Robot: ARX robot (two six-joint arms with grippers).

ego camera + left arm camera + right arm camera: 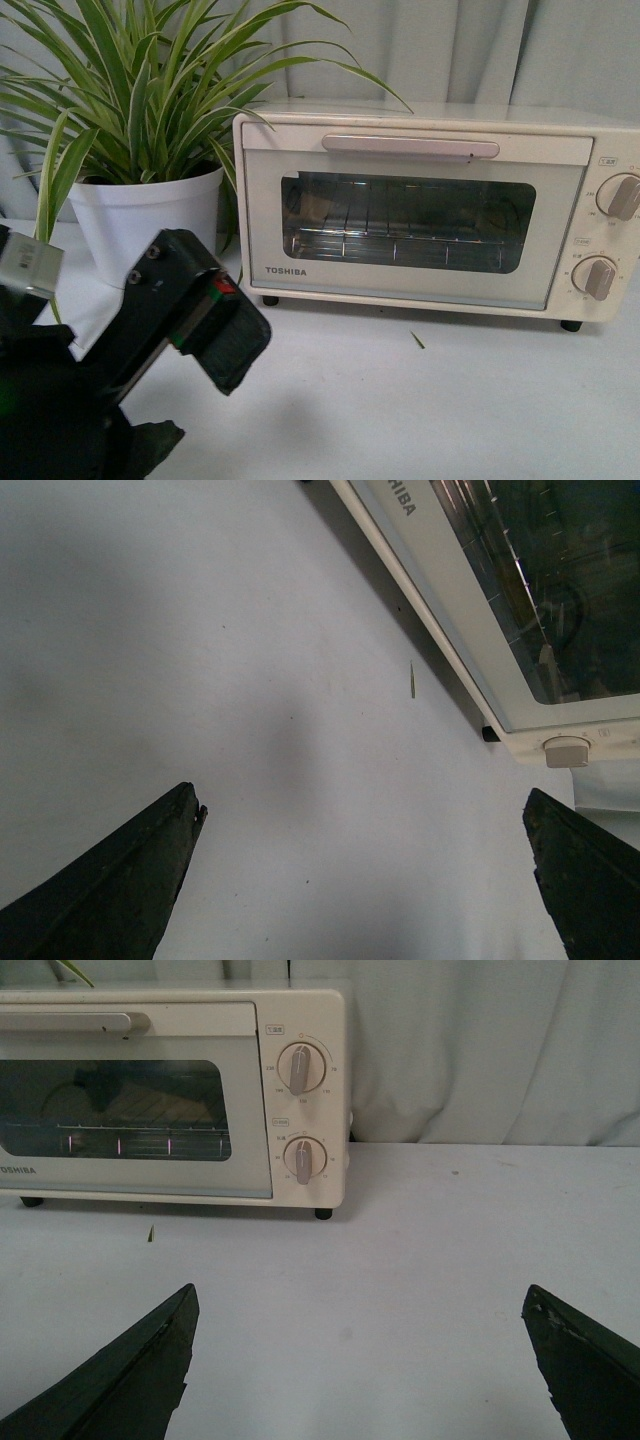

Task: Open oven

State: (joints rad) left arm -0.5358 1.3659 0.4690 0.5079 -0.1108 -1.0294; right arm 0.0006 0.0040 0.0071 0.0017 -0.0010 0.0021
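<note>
Front view: the left arm [185, 315], black and bulky, fills the lower-left corner close to the lens, raised over the white table [420, 410]. The oven [410, 215] stands at the back of the table, centre to right. Its door is shut, the bar handle [410, 146] runs along the top and the wire rack [400, 243] shows through the glass. It has two knobs [622, 197] at the right. Just beside it on the left is a potted plant [145, 215]. A small green scrap [417, 341] lies in front of the oven, and a curtain [470, 50] hangs behind.

Left wrist view: the left gripper [365, 880] has its fingers [120, 885] spread wide with nothing between them, above bare table. The oven's door corner is ahead, not touched.

Right wrist view: the right gripper [360, 1360] is likewise spread wide and holds nothing. It is low over the table, facing the oven's knob side, and well apart from it.
</note>
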